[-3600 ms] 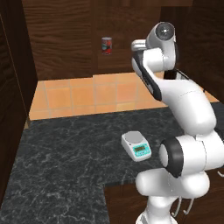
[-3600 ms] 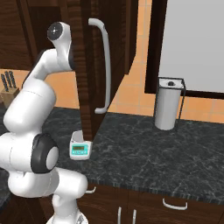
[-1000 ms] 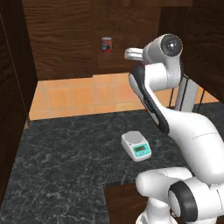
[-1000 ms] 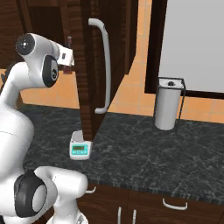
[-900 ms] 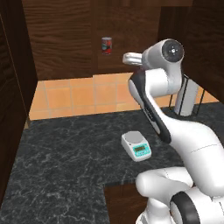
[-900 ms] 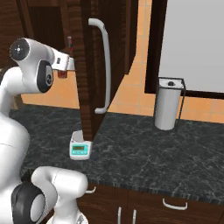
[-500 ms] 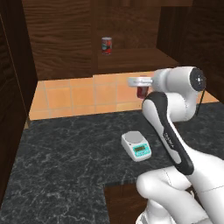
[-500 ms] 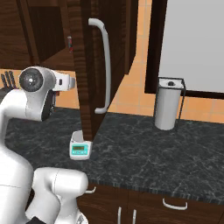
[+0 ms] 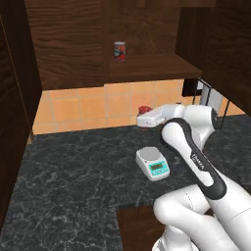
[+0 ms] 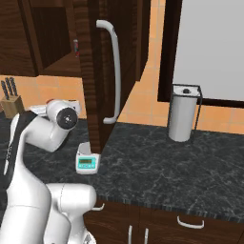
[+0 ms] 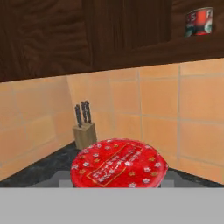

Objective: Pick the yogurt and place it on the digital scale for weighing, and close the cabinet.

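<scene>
The yogurt [image 11: 119, 162], a small red cup with a star-printed foil lid, sits clenched in the robot's jaws, held in the air above the dark worktop [image 9: 73, 176] and just beyond the digital scale [image 9: 153, 164]. From where an onlooker stands, the cup looks light and stiff-walled, its tapering sides probably smooth enough to slip; a hold across the body below the lighter rim seems the safest, since a hard squeeze could likely buckle it or pop the lid. The gripper [image 9: 143, 114] reaches out level from the white arm, the cup's red top just showing above it. Nearest the front edge of the worktop, the scale is a white rectangular slab with a round silvery platter and a teal display panel, its platter bare. The worktop itself is black stone veined in grey. Farther back, an orange tiled wall meets the worktop's rear edge, where a wooden knife block [image 11: 85, 131] stands. Above, the cabinet [image 10: 102, 71] of dark wood grain hangs open, its long silver bar handle [image 10: 112, 71] catching light, a red-labelled can [image 9: 119, 51] on its shelf.
</scene>
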